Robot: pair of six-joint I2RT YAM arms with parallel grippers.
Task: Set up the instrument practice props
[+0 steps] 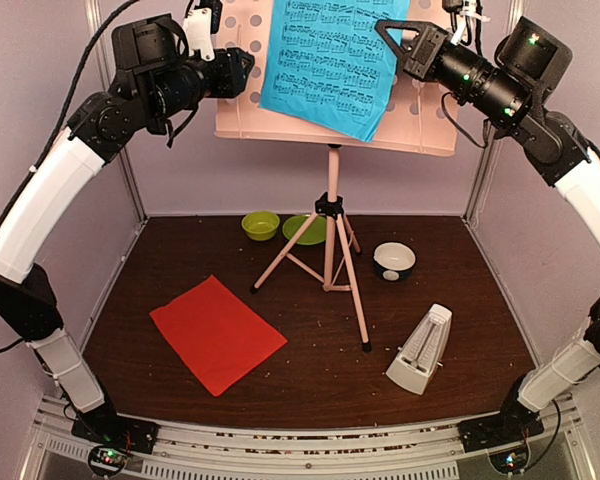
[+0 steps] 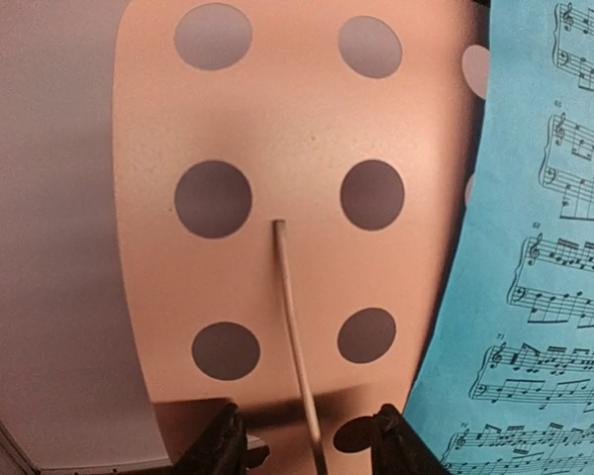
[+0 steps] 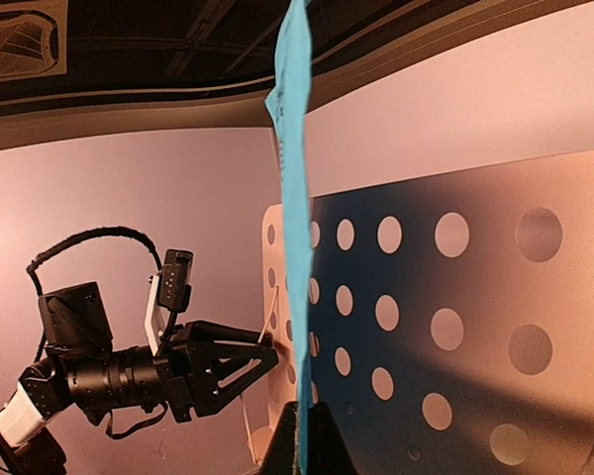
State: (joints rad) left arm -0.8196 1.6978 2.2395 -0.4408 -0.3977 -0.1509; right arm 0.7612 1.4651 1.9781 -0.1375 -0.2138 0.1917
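Observation:
The pale pink music stand stands at the back of the table on its tripod. The blue sheet leans tilted against the stand's desk. My right gripper is shut on the sheet's right edge, and the right wrist view shows the blue sheet edge-on between that gripper's shut fingers. At the desk's left edge my left gripper is open. A thin wire page holder runs between its fingers without touching them. The red sheet lies flat at front left. The cream metronome stands at front right.
A green bowl and a green plate sit behind the tripod legs. A white-and-dark bowl is to their right. Pale walls close in the left, right and back sides.

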